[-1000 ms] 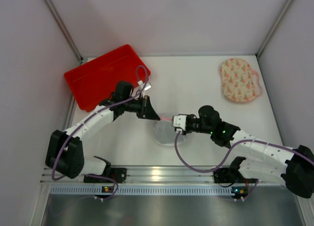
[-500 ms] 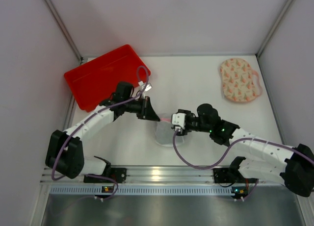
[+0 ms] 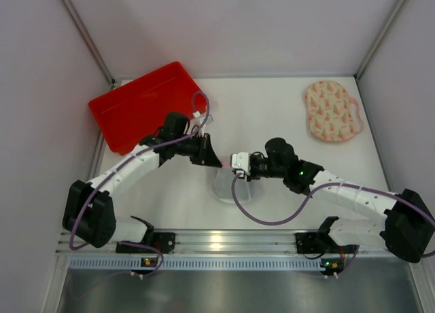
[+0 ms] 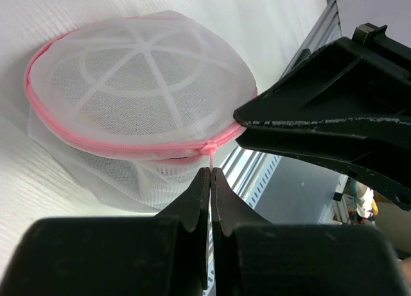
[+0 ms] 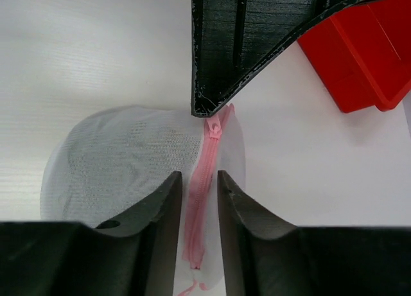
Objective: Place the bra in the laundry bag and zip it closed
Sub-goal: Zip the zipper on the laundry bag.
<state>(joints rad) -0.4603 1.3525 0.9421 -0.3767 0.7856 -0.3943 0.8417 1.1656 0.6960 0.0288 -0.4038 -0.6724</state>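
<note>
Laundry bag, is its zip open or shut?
Shut where it shows: the pink zip runs as one joined line round the laundry bag. Its far side is hidden.

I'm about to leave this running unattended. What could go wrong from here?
1. The left jaws pinch only the thin pink zip pull; it could slip out or snap under a tug.
2. The right jaws straddle the zip on the soft bag; the mesh could bunch, or the bag could drag along instead of zipping.
3. No black bra shows through the mesh, so the bag may get zipped empty.
</note>
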